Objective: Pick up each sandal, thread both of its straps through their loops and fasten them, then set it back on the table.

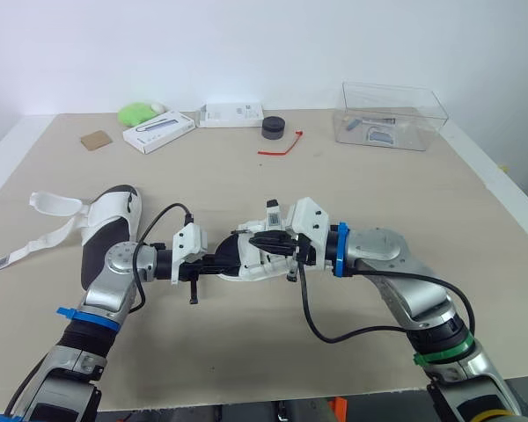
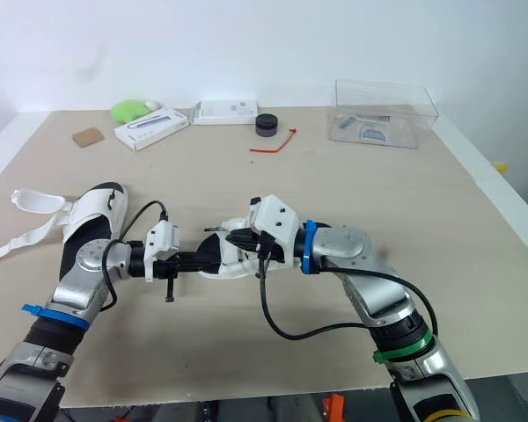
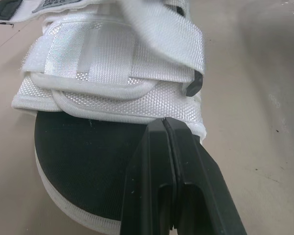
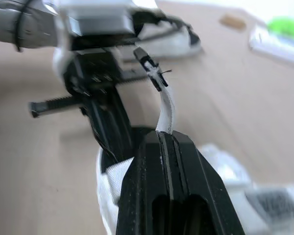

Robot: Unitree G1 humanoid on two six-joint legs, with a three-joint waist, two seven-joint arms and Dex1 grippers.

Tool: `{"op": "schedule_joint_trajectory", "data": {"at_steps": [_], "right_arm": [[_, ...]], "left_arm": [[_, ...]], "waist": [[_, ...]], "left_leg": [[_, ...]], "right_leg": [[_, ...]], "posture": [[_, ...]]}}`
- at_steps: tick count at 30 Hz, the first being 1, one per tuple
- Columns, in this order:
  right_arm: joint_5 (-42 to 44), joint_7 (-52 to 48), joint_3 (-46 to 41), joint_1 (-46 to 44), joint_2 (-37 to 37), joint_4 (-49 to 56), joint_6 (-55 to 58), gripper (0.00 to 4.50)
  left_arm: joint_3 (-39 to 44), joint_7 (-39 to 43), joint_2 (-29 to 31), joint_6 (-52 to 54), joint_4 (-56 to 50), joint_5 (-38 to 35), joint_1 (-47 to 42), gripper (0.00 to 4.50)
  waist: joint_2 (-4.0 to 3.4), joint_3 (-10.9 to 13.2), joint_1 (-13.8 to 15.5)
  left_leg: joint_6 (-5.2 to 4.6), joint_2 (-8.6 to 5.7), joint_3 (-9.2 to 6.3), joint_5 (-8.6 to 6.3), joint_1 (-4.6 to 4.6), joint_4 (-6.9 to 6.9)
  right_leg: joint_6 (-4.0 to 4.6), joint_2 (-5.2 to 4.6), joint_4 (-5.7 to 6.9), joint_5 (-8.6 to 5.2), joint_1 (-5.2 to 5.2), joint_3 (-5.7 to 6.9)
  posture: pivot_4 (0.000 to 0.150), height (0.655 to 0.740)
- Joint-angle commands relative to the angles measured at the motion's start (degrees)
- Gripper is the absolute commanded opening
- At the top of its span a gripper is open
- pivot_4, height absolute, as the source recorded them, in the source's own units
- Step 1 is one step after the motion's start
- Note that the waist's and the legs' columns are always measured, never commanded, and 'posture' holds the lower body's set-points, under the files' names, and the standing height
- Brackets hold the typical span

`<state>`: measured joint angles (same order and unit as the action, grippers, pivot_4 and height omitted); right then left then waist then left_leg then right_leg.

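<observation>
Sandal [image 1: 246,260] lay at centre of table [image 1: 422,202] — white woven webbing [image 3: 112,54], black footbed [image 3: 83,161]. Right gripper [image 4: 166,134], at its 3 o'clock, pinched a white strap [image 4: 165,105]; left gripper [image 3: 165,122], at 9 o'clock — fingers pressed together against the webbing.

One sandal [image 3: 112,73], with a white woven upper over a black footbed [image 3: 83,161], sits footbed up near the table's middle. A thin white strap [image 4: 165,110] with a black tip is drawn up off it. The other sandal [image 1: 116,211], also white and black, lies at its 9 o'clock, running lengthwise from 12 to 6, and its undone straps [image 1: 51,204] trail out towards 9 o'clock.
</observation>
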<state>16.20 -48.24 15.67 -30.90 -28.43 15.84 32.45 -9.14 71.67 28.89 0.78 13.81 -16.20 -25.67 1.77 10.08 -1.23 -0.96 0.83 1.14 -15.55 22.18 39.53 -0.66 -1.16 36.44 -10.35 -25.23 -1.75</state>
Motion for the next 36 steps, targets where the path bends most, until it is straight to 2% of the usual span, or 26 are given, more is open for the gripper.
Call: {"op": "schedule_joint_trajectory", "data": {"at_steps": [1, 12, 24, 27, 28, 30, 36], "right_arm": [[0.5, 1.5, -1.9, -3.0, 0.7, -1.5, 3.1, 0.02], [-2.7, 1.5, -0.5, -8.6, 2.6, -9.9, 2.0, 0.02], [-4.6, 0.4, 1.3, -9.3, 2.2, -12.5, 1.7, 0.02], [-5.1, 0.6, 1.1, -9.7, 2.3, -13.0, 1.0, 0.87], [-5.9, 0.7, 1.2, -9.9, 2.1, -13.0, -0.2, 1.47], [-6.7, 1.2, 0.4, -10.4, 1.9, -12.4, -2.6, 2.21], [-4.6, 2.3, -3.2, -15.0, 4.1, -9.7, -4.1, 2.21]], "left_arm": [[0.2, 0.0, 0.1, -0.6, 0.0, 0.5, -0.4, 0.00], [0.3, -0.3, 0.1, -0.7, -0.1, 0.4, -0.2, 0.00], [0.2, -0.6, 0.0, -0.7, -0.4, 0.4, 0.2, 0.00], [0.2, -0.7, 0.0, -0.8, -0.4, 0.4, 0.2, 0.00], [0.2, -0.7, 0.0, -0.8, -0.4, 0.4, 0.2, 0.00], [0.3, -0.7, 0.1, -0.8, -0.5, 0.5, 0.2, 0.00], [0.3, -0.7, 0.2, -0.8, -0.6, 0.5, 0.4, 0.00]], "waist": [[0.00, 0.0, 0.0], [0.00, 0.0, 0.0], [0.00, 0.0, 0.0], [0.00, 0.0, 0.0], [0.00, 0.0, 0.0], [0.00, 0.0, 0.0], [-0.01, 0.0, -0.1]], "left_leg": [[0.00, 0.00, 0.01, 0.00, 0.00, 0.00], [-0.01, -0.01, 0.03, 0.02, -0.01, 0.01], [-0.02, 0.00, 0.03, 0.03, 0.00, 0.01], [-0.02, 0.00, 0.03, 0.03, 0.00, 0.01], [-0.02, 0.00, 0.03, 0.03, 0.00, 0.01], [-0.02, 0.00, 0.04, 0.03, 0.00, 0.01], [-0.02, 0.00, 0.04, 0.03, 0.09, 0.00]], "right_leg": [[-0.01, 0.00, 0.00, 0.01, 0.00, -0.01], [-0.05, 0.02, 0.00, 0.06, 0.00, -0.02], [-0.06, 0.03, -0.01, 0.07, 0.00, -0.03], [-0.06, 0.02, -0.01, 0.07, 0.00, -0.03], [-0.06, 0.02, -0.01, 0.07, 0.00, -0.03], [-0.07, 0.02, -0.01, 0.06, -0.01, -0.03], [-0.07, 0.03, -0.02, 0.06, -0.08, -0.04]], "posture": [[0.150, 0.7400], [0.150, 0.7400], [0.150, 0.7400], [0.150, 0.7400], [0.150, 0.7400], [0.150, 0.7400], [0.150, 0.7400]]}}
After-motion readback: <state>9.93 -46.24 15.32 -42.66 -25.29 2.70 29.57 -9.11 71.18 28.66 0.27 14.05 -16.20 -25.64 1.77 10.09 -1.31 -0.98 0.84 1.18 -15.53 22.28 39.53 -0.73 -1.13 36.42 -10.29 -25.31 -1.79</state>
